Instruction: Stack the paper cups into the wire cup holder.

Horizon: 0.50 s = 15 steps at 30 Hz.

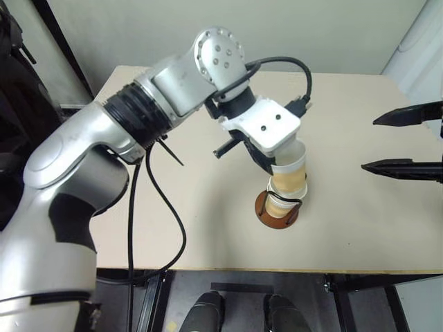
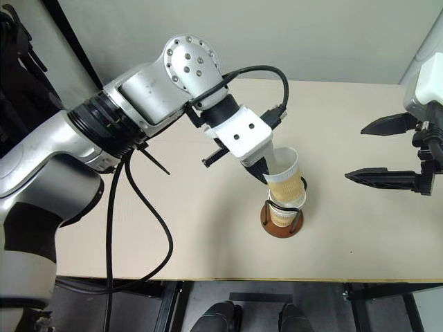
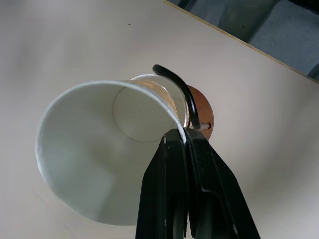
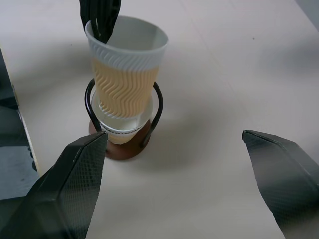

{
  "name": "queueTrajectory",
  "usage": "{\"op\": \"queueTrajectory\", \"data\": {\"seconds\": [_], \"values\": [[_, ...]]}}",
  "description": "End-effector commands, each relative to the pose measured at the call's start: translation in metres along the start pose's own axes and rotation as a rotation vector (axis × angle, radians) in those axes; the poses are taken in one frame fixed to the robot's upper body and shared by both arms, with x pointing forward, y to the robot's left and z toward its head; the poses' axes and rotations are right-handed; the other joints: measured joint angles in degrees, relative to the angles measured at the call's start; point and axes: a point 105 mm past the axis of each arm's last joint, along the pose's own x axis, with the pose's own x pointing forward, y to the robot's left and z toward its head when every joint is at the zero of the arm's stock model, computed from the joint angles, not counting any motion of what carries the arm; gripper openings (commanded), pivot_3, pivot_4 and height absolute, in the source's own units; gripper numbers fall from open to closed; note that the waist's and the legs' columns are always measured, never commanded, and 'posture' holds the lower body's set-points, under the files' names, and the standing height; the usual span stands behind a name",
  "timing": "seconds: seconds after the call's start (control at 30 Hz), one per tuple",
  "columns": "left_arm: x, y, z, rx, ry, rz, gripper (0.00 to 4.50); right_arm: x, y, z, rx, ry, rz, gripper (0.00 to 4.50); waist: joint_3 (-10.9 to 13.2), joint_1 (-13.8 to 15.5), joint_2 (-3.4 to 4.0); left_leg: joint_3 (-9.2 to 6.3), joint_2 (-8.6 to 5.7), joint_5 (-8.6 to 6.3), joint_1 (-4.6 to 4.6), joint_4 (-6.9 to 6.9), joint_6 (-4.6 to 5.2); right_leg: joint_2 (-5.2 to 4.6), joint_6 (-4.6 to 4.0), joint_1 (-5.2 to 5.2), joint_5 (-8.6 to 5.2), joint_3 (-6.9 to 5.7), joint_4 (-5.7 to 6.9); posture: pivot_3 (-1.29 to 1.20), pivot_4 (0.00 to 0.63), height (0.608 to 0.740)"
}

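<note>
**A:** Starting on the left: the left end effector [image 2: 271,174] has its two black fingers pinched tight on the white rolled rim of the top tan ribbed paper cup [image 4: 124,74], one finger inside the lip and one outside. That cup sits partly down into another paper cup [image 4: 121,130] already nested in the wire cup holder with the round reddish-brown base [image 4: 122,149], near the front edge of the pale beige surface [image 1: 360,228].

**B:** What would spoil it from here, in your view?

**A:** The held cup leans a little, its mouth tipped towards the arm. If the fingers let go while it leans, I'd guess it seats crooked or rides up on the cup below. And a pinch on a thin paper rim could crease it if the arm pushes down hard. The holder looks light, too; a sideways tug against the black wire loops [image 4: 158,107] might drag or tip the whole stand.

**B:** And over on the right?

**A:** The right end effector [image 1: 408,142] hangs with its fingers spread wide and nothing between them, well apart from the stack, pointing towards it. The cups and holder lie off to its left, out of its reach for now.
</note>
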Motion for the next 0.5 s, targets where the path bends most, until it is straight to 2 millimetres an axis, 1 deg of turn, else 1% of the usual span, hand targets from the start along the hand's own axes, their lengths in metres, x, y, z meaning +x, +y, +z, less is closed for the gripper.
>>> {"op": "queueTrajectory", "data": {"seconds": [0.03,0.3,0.37,0.47,0.5], "values": [[0.0,-0.001,0.002,0.038,0.008,-0.029,0.02,-0.013,-0.001,0.012,-0.048,-0.023,-0.057,4.5,0.0,-0.01,0.0,0.0,0.01,-0.01,-0.01,0.03,0.01,-0.03,0.02,0.0,0.01,0.02,0.0,0.0,0.15,0.74],[0.006,0.0,-0.01,0.093,0.07,-0.044,0.02,-0.016,0.001,0.012,-0.042,-0.015,-0.066,4.5,0.0,0.03,0.01,0.01,0.0,-0.04,-0.01,0.15,0.06,-0.01,0.06,0.05,0.03,0.01,0.02,0.0,0.15,0.74],[0.008,0.004,-0.01,0.102,0.07,-0.036,0.02,-0.016,0.002,0.012,-0.04,-0.013,-0.067,4.5,0.0,0.1,0.0,0.03,-0.02,-0.04,-0.01,0.17,0.06,0.02,0.07,0.06,0.04,-0.01,0.02,0.0,0.15,0.74],[0.012,0.012,-0.007,0.127,0.064,-0.022,0.61,-0.017,0.003,0.011,-0.037,-0.011,-0.069,4.5,0.0,0.25,0.0,0.03,-0.04,-0.06,0.0,0.22,0.09,-0.01,0.09,0.12,0.05,-0.02,0.01,0.0,0.15,0.74],[0.013,0.014,-0.006,0.126,0.054,-0.018,0.96,-0.017,0.003,0.011,-0.036,-0.011,-0.069,4.5,0.0,0.25,0.0,0.03,-0.03,-0.09,-0.02,0.27,0.14,-0.03,0.12,0.13,0.06,0.01,0.0,0.0,0.15,0.74]]}}
